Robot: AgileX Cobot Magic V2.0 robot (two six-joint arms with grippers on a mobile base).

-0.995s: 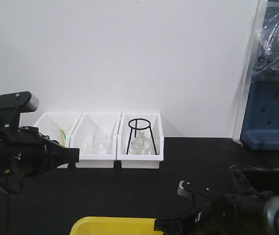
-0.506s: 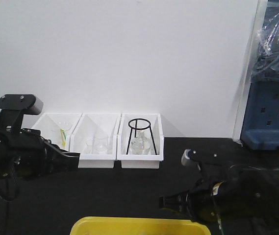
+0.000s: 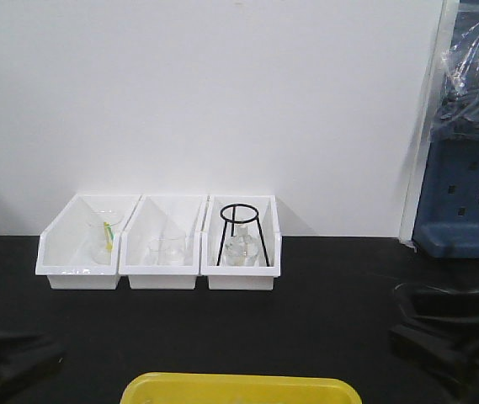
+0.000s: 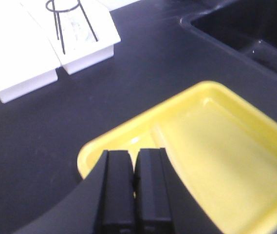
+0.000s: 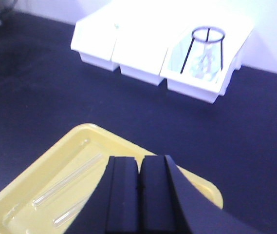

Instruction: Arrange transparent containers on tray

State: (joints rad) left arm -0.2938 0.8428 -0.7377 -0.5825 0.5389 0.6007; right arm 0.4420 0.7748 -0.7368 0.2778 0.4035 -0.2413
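Left arm: drawn low at the near left of the tabletop; in the front view only a dark blurred shape shows at the bottom left corner, short of the yellow tray.
Left gripper: my fingers are pressed together with nothing between them, tips in the air to the left of the tray, pointing across the tray toward the white bins.
Right arm: pulled back to the right of the tray; in the front view it is a dark blurred mass at the lower right edge.
Right gripper: my fingers are closed flat against each other, empty, held in the air to the right of the tray and aimed toward the bins.
Transparent containers: two test tubes lie flat inside the tray in my right wrist view, side by side and roughly parallel, the second tube nearer my fingers; neither touches a finger.
Tray: on the black tabletop, in front of the bins, well apart from them.
White bins: three in a row behind the tray against the wall; the right one holds a black ring stand over clear glassware.
Glassware in the other bins: clear pieces, too faint to tell apart.
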